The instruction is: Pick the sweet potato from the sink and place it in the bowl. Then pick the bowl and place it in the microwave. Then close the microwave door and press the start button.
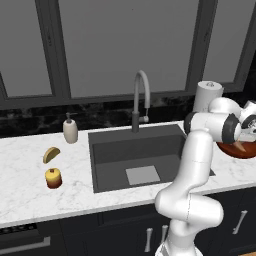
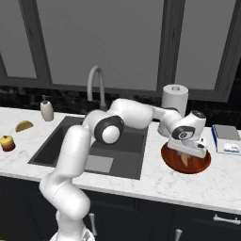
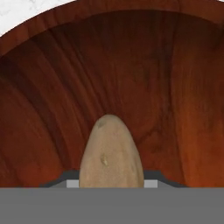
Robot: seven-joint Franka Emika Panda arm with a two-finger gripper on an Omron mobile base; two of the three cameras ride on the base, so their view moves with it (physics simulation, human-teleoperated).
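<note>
Sweet potato [image 3: 111, 153]: tan, tapered tuber, pinched between the gripper's [image 2: 186, 157] two fingers, tip pointing down into the bowl. Held low over the bowl's floor, evidently for release; contact with the wood cannot be told.

Bowl [image 2: 200, 165]: wide, shallow, reddish-brown, wood-grained. Standing on the white marble counter [image 2: 155, 181] just right of the sink, near the paper towel roll [image 2: 174, 96]. Presumably set there to be within easy reach of the basin.

Gripper: half closed on the tuber, hanging inside the bowl's rim, arm stretched across from the sink side.

Sink [image 1: 115, 160]: dark grey basin, light square at bottom, curved faucet [image 1: 141, 95] behind. No tuber left in it.

Remaining stock, left counter: soap dispenser [image 1: 70, 131] by the wall; yellow-brown crescent food [image 1: 50, 154]; red-yellow round fruit [image 1: 53, 178]. All well apart from the bowl, not part of the job.

Right counter: flat grey-topped item [image 2: 226, 138] beyond the bowl.

Status, judged: first placement nearly done; opening of the fingers due next.
</note>
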